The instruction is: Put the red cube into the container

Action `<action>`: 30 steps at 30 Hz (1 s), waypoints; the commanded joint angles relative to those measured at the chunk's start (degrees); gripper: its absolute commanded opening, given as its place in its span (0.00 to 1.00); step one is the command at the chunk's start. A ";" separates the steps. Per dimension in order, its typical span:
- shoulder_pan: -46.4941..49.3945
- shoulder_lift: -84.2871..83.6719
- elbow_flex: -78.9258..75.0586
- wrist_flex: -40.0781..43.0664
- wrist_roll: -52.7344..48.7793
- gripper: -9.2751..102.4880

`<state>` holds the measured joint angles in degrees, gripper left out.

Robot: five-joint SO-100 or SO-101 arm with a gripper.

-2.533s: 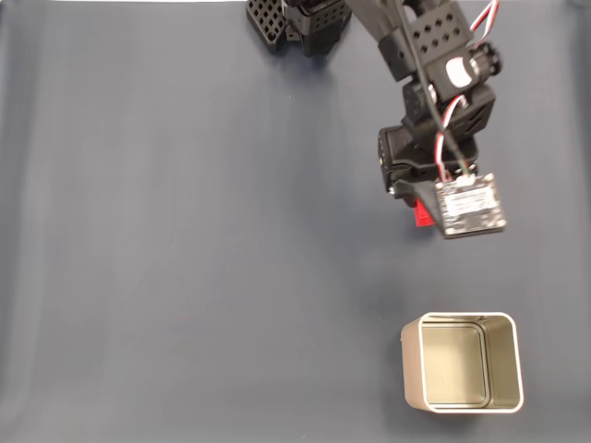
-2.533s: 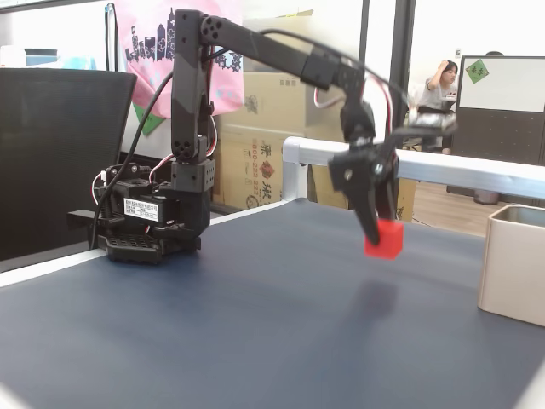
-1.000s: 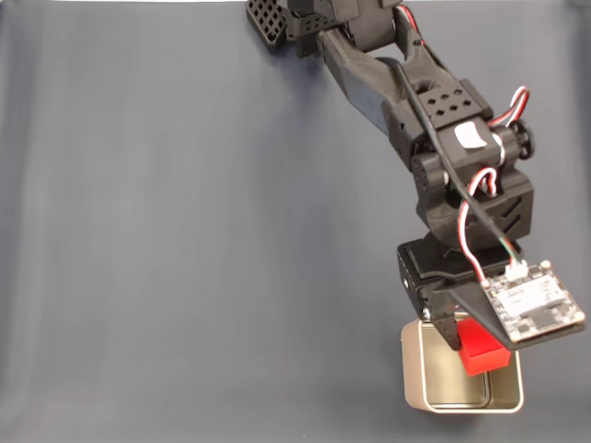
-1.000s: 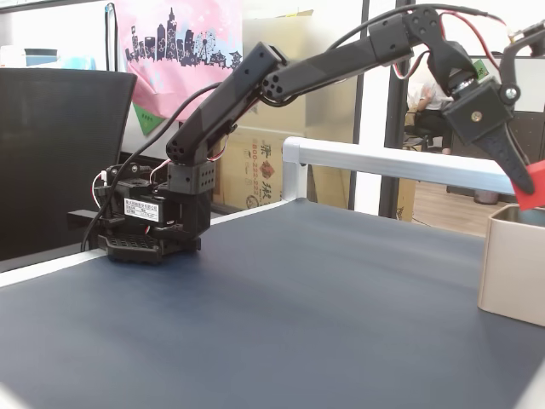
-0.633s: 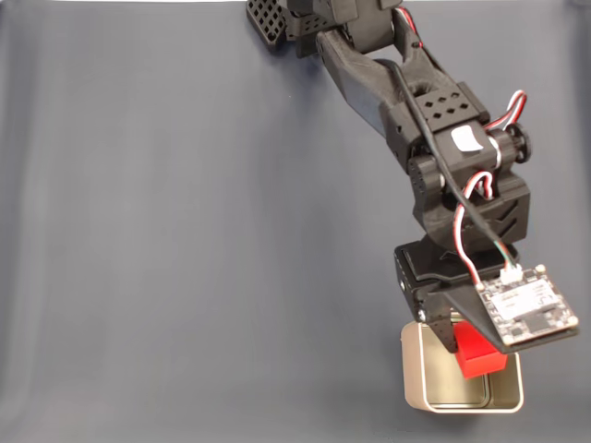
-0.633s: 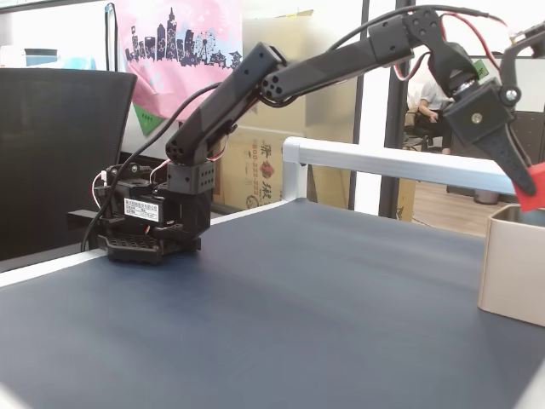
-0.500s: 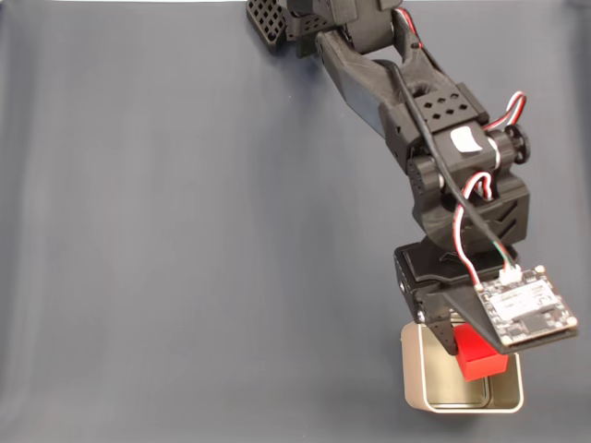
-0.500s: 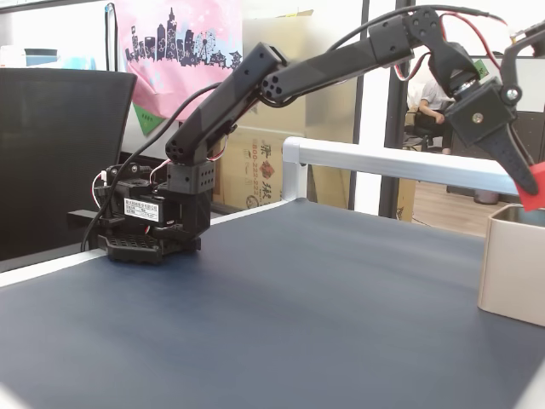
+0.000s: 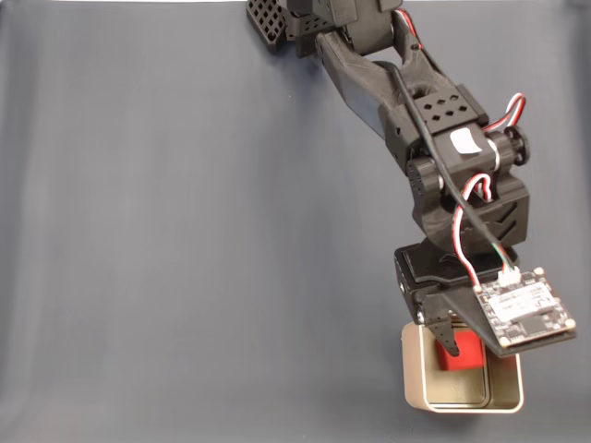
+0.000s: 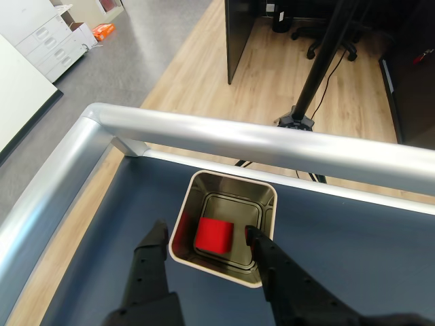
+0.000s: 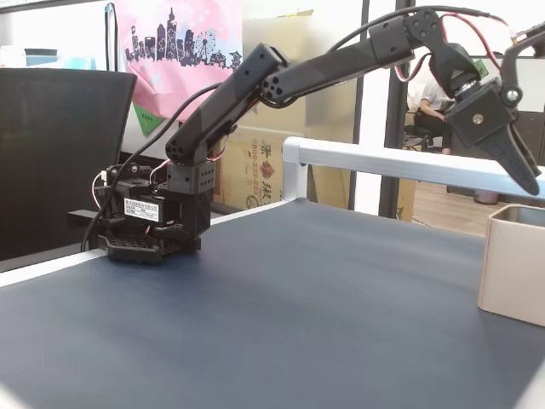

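In the wrist view, the two black fingers (image 10: 151, 268) of the gripper (image 10: 206, 237) are seen nearest, spread wide with nothing held between them. Just beyond, the red cube (image 10: 214, 236) is seen inside the container (image 10: 263, 197), apart from both fingertips. The container is set on the dark blue table (image 10: 353, 234), near a silver metal rail (image 10: 272, 144); a wooden floor (image 10: 340, 95) lies farther off. In a fixed view from above, the gripper (image 9: 448, 346) is seen over the container (image 9: 510, 397), with the red cube (image 9: 462, 355) within the rim. In a fixed view from the side, the arm (image 11: 281, 81) is stretched out above the container (image 11: 511, 264).
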<state>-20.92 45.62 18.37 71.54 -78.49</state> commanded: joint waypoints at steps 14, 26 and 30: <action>1.49 2.02 -3.08 -0.88 1.76 0.42; 2.29 3.08 -2.64 -0.35 1.58 0.36; 3.16 5.36 -0.53 -0.26 1.85 0.21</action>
<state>-18.81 45.70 18.37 71.46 -76.46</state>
